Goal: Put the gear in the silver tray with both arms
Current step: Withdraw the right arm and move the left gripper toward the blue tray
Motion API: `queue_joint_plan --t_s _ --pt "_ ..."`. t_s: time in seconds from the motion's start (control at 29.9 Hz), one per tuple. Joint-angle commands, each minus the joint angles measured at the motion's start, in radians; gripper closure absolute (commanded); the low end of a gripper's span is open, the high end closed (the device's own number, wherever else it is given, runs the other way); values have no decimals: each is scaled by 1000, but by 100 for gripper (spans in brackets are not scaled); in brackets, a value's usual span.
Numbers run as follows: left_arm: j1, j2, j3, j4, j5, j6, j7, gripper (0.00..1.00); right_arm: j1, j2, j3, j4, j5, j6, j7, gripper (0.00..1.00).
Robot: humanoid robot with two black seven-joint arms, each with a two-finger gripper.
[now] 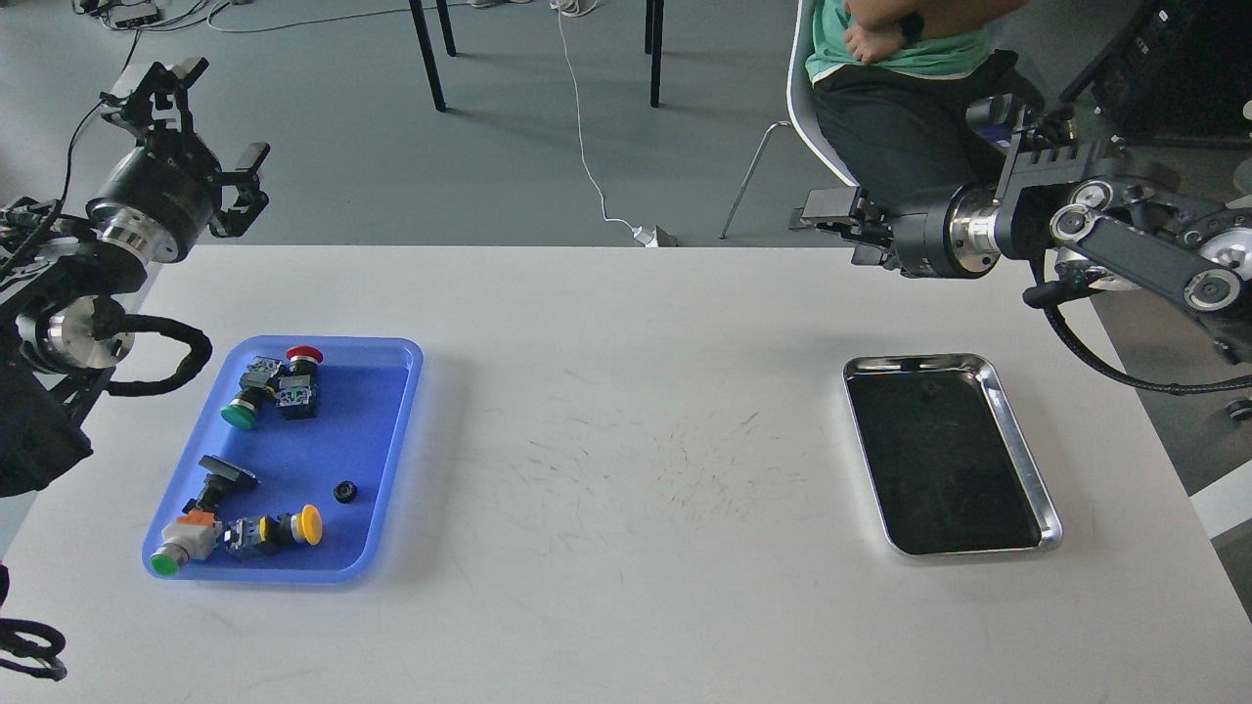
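The gear [344, 492] is small and black and lies in the blue tray [391, 430] at the left, near its right side. The silver tray [1026, 460] sits on the table at the right, its dark bottom bare. My left gripper [213, 115] is raised beyond the table's far left corner, well above the blue tray, open and holding nothing. My right gripper [837, 231] hovers over the table's far edge, behind the silver tray and pointing left. Its fingers stand apart with nothing between them.
Several push-button switches with red, green and yellow caps lie in the blue tray around the gear. A seated person [910, 88] on a chair is just behind my right gripper. Table legs and cables cross the floor beyond.
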State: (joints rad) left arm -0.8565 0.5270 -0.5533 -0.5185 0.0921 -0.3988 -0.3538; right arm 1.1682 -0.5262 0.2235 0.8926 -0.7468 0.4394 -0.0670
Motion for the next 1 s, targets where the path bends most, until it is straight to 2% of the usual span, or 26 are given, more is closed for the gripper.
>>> queue_joint_plan --t_s 0.0,0.13,0.23,0.37,0.53,0.73,0.84,0.97 --pt "-4 -1 -2 -2 0 0 7 2 -116 9 277 -104 134 -2 22 5" --pt "-7 1 0 -11 0 1 10 2 -215 11 500 -196 380 -2 24 5" --pt "-7 2 7 -26 5 3 10 2 -287 -1 591 -234 608 -1 24 5" --pt "2 36 16 -138 17 29 6 2 -383 -37 646 -248 840 13 24 4" --pt "7 227 85 -420 98 47 6 2 -467 -37 691 -242 891 49 24 4" --pt "25 526 96 -845 430 54 6 2 -530 -37 729 -244 893 49 26 3" --pt "46 610 115 -974 662 57 3 2 -551 -37 729 -244 893 49 26 3" --pt "94 643 115 -1031 1025 104 -4 2 -561 -37 725 -244 891 49 30 4"
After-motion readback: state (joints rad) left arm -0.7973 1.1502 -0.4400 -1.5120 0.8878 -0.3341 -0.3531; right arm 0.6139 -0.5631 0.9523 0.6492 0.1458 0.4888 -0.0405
